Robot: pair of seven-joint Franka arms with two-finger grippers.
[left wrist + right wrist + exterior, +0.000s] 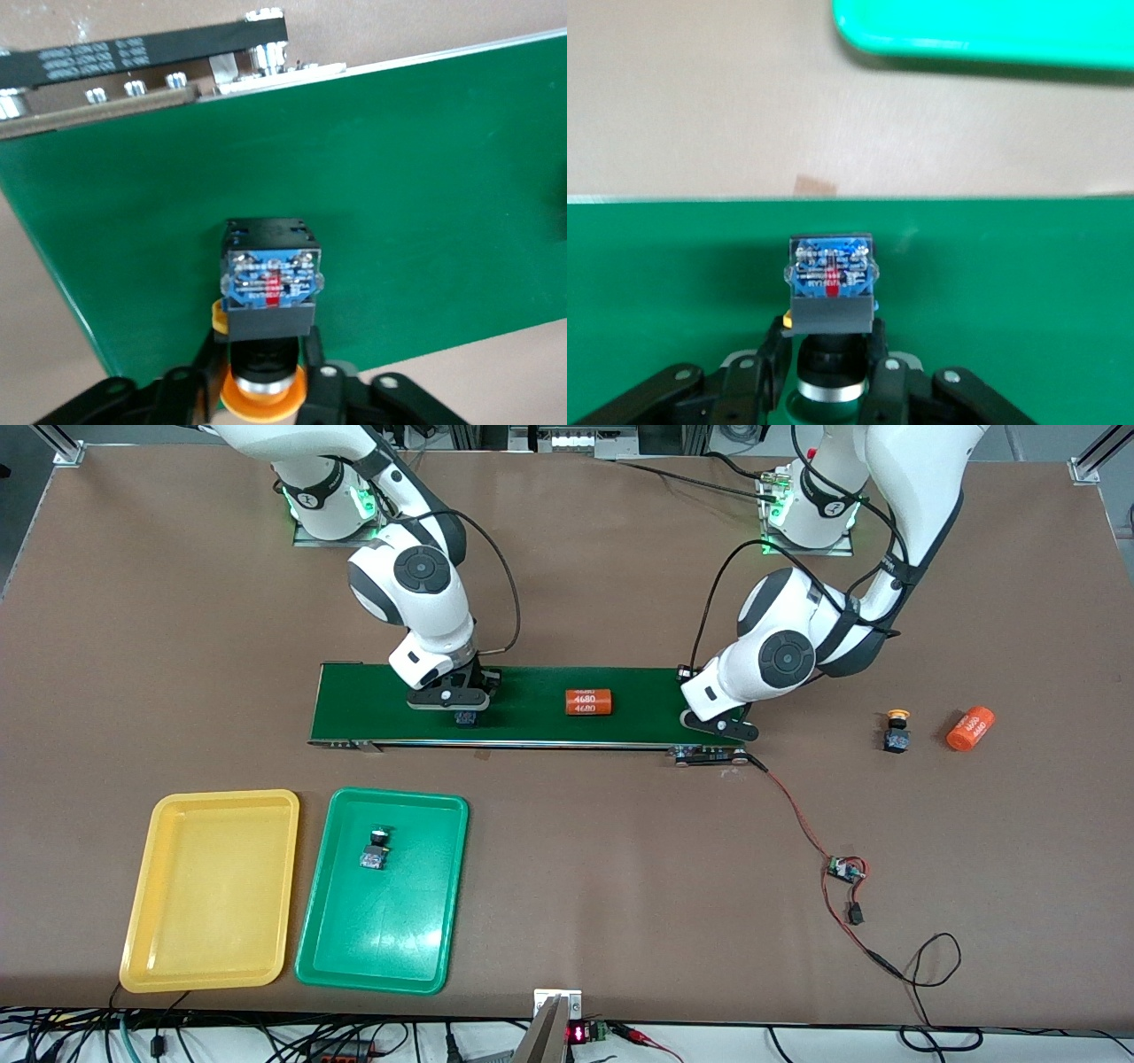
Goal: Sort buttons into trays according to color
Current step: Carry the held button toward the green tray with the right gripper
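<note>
Nearest the front camera, two trays lie side by side. The yellow tray [211,890] sits toward the right arm's end of the table. The green tray [383,890] is just beside it and holds one tipped-over button [376,849] in its farther half. Toward the left arm's end lies a small circuit board [846,871] with red wires trailing off it.

Farther back runs the dark-green conveyor belt [532,704]. An orange cylinder [589,702] marked 4680 lies on its side about midway along it. The right gripper [828,341] is low over the belt toward the right arm's end. Its claw is clamped on the neck of a blue-bodied button [831,274] held just above the belt.

The left gripper [261,354] is low at the belt's other end. It straddles a yellow-orange button [268,283] lying on the green surface. Whether it grips that one or has let go, I cannot tell.

On the bare table past the belt, toward the left arm's end, a loose yellow-capped button [897,731] lies on its side. A second orange cylinder [970,729] lies near it.
</note>
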